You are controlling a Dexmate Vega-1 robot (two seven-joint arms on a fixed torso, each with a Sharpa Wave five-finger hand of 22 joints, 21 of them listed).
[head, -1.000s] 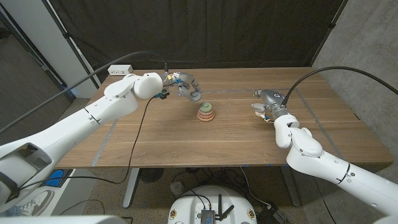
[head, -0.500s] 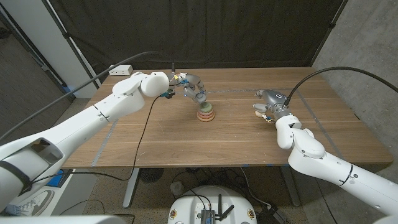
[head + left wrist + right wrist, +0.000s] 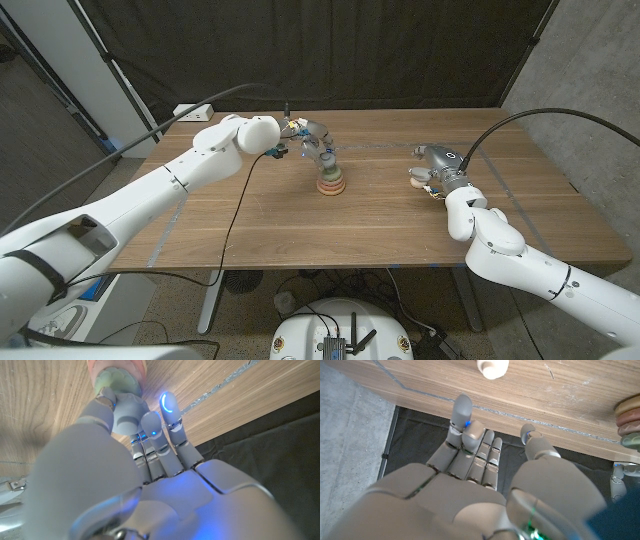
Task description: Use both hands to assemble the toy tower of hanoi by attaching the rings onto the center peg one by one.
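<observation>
The toy tower (image 3: 331, 180) stands a little left of the frame's centre in the head view, on the wooden table (image 3: 300, 225): a short stack of rings, a reddish one at the base, paler ones above, a green ring (image 3: 115, 381) uppermost. The left hand (image 3: 312, 142) hangs over the stack from the upper left, its fingers (image 3: 167, 407) bent down above the top of the tower. In the left wrist view the thumb and a fingertip are right by the green ring, though whether they actually grip anything there I cannot tell. A small white piece (image 3: 492, 367) lies on the table near the right hand (image 3: 432, 168), which sits right of centre, well apart from the tower. Its fingers (image 3: 461, 415) are loosely spread with nothing between them. A white power strip (image 3: 192, 111) lies at the table's upper left corner.
</observation>
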